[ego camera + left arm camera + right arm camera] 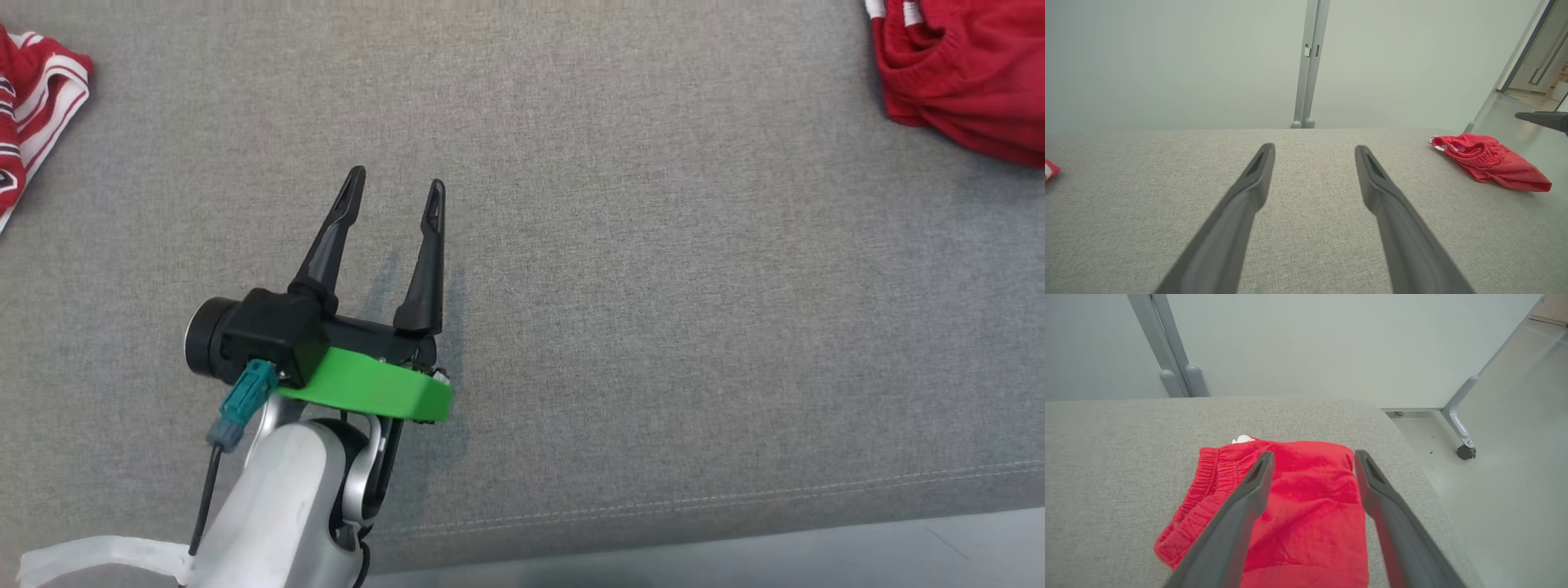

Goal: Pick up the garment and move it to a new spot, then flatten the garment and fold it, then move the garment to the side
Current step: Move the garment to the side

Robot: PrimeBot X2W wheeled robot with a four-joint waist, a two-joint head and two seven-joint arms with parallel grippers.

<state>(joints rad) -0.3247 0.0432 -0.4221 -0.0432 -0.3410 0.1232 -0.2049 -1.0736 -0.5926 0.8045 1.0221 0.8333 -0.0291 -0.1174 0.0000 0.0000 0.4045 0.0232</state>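
As the folded garment (1310,498) lies at the right edge of the cushion (694,286) beneath the wide-open, empty right gripper (1314,457), with the left gripper (397,180) equally open over bare fabric, step 3 looks done; next, lift clear without snagging cloth.

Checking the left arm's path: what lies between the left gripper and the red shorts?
Nothing: in the head view only bare grey fabric surface stretches from the left gripper to the red shorts. The left wrist view shows the same.

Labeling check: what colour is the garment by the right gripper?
Red garment, clearest in right wrist view.
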